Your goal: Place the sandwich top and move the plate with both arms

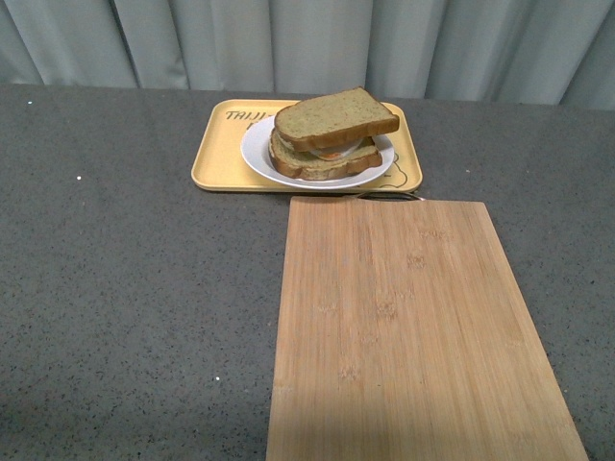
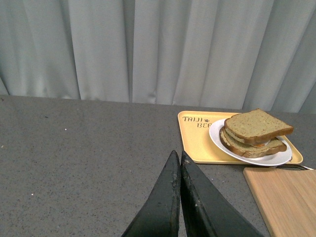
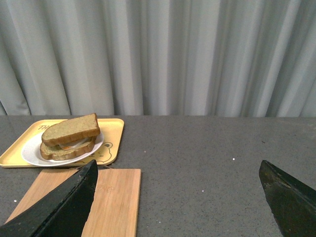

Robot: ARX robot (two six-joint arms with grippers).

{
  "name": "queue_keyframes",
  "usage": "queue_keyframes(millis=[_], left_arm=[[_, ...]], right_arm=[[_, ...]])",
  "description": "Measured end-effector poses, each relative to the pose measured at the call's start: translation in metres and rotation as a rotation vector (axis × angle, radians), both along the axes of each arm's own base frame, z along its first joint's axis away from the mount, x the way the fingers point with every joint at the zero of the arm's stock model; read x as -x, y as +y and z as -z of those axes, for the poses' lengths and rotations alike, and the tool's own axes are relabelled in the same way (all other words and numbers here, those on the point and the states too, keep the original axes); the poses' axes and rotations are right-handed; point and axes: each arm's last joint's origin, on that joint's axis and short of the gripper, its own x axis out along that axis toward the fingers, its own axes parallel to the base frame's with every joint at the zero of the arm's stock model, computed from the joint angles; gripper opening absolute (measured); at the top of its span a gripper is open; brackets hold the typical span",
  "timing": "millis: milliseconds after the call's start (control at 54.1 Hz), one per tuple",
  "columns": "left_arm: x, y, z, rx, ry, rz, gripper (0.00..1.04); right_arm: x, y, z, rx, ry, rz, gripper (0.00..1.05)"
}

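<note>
The sandwich top, a speckled greenish-brown bread slice, lies tilted on top of a like slice with a fried egg between them. They sit on the round white plate, which rests on the yellow tray. Neither arm shows in the front view. In the left wrist view my left gripper is shut and empty, above the grey table, well short of the plate and the top slice. In the right wrist view my right gripper is open and empty, far from the sandwich top and plate.
A bamboo cutting board lies on the grey table in front of the tray; it also shows in the left wrist view and the right wrist view. A grey curtain hangs behind the table.
</note>
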Motion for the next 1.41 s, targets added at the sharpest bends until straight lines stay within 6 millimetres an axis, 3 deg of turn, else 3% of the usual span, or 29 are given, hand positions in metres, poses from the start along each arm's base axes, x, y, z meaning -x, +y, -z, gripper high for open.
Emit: queue_keyframes(millis=[1091,1406], left_arm=[[0.033,0.000,0.002,0.000,0.002,0.000,0.04],[0.033,0.000,0.002,0.000,-0.001,0.000,0.54]], right_arm=[[0.000,0.000,0.000,0.000,0.000,0.000,0.95],[0.000,0.000,0.000,0.000,0.000,0.000,0.95]])
